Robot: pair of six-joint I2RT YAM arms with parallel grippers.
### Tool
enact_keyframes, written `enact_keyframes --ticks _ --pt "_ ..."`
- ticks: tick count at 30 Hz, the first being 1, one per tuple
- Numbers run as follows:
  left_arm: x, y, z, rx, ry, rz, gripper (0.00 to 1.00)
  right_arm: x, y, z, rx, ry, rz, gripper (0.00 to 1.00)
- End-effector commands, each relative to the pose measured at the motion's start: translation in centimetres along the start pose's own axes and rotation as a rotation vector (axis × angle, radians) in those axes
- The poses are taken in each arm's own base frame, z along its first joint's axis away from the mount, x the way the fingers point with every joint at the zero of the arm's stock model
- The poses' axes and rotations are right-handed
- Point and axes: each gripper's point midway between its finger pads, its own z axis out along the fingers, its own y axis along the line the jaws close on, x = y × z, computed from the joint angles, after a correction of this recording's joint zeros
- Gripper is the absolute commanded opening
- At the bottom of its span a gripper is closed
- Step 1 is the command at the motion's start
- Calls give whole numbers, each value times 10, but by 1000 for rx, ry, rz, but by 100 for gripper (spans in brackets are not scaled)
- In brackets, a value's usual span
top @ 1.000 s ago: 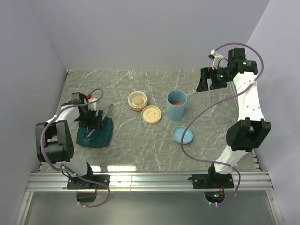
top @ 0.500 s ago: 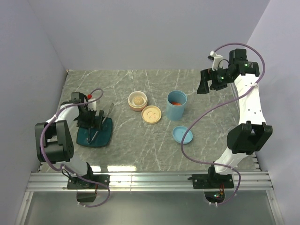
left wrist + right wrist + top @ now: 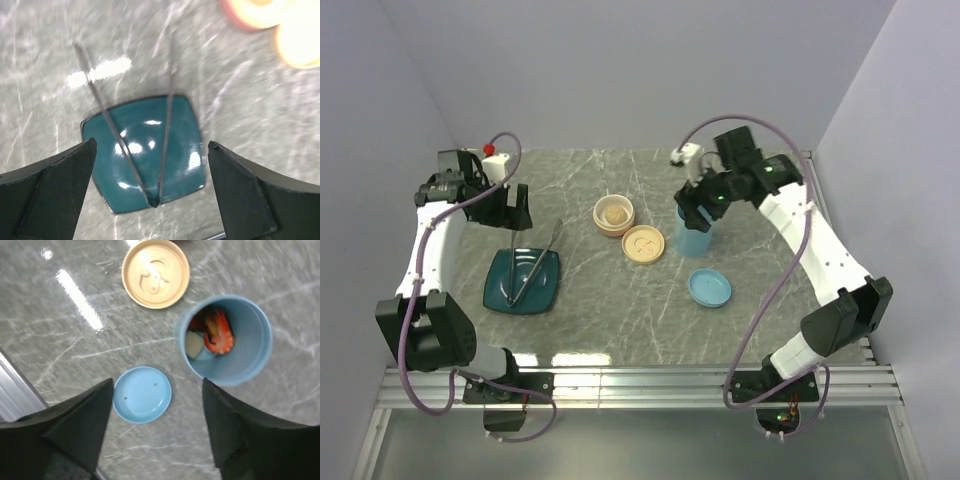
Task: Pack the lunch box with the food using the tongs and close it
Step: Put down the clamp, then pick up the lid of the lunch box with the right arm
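The tongs (image 3: 165, 125) lie loose on the dark teal plate (image 3: 185, 165), their joined end at its near edge and their arms splayed past its far edge. My left gripper (image 3: 151, 145) hangs open above them, holding nothing; the top view shows it (image 3: 512, 213) behind the plate (image 3: 500, 290). The lunch box's blue tub (image 3: 250, 365) stands open with food in it: a red-orange shrimp piece (image 3: 219, 336) and a pale piece (image 3: 194, 344). My right gripper (image 3: 158, 382) hovers open over the table between the tub and its blue lid (image 3: 142, 394).
A beige tub (image 3: 613, 215) with something pale inside stands at mid-table, and its beige lid (image 3: 643, 243) lies beside it. The blue lid (image 3: 708, 288) lies in front of the blue tub (image 3: 695, 238). Walls close in the left, back and right.
My left gripper has lifted off the plate and pulled back-left, leaving the tongs lying there. My right arm has swung left from the back right corner to above the blue tub.
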Motion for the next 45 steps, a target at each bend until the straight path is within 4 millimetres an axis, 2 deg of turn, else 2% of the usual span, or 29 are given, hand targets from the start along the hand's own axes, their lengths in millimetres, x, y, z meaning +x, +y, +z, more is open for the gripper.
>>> enact_keyframes --ticks 1,2,4,5,7,9,10,11,13,17,20,28,33,42,45 --pt "-28 -28 -32 119 -113 25 99 -17 6 21 51 1 -157 75" --pt "-33 -38 -37 171 -139 28 100 -16 9 37 23 27 -189 71" --pt "-42 -47 -45 212 -181 30 99 -18 23 54 -29 46 -240 63" --pt "-45 -52 -48 236 -197 34 99 -15 26 69 -58 70 -263 61" --pt "-52 -63 -54 290 -232 27 99 -20 39 84 -104 72 -306 58" --pt "-57 -69 -59 321 -251 16 99 -17 44 104 -129 100 -325 54" --pt "-58 -70 -60 329 -254 15 99 -21 49 111 -130 99 -344 51" --pt "-60 -70 -61 330 -261 11 99 -17 50 126 -146 127 -341 51" --pt "-61 -72 -61 339 -263 4 98 -19 53 139 -158 136 -347 50" --pt "-59 -75 -58 360 -262 -13 98 -1 62 177 -176 211 -366 46" --pt "-57 -74 -55 362 -255 -19 98 14 68 196 -183 252 -372 42" --pt "-53 -73 -48 365 -243 -24 98 51 79 233 -187 335 -374 37" --pt "-48 -71 -47 351 -233 -17 98 65 79 240 -184 362 -376 35" --pt "-47 -70 -47 345 -234 -11 98 82 90 247 -196 394 -400 18" --pt "-50 -70 -48 343 -240 -16 98 89 94 248 -186 410 -423 17"
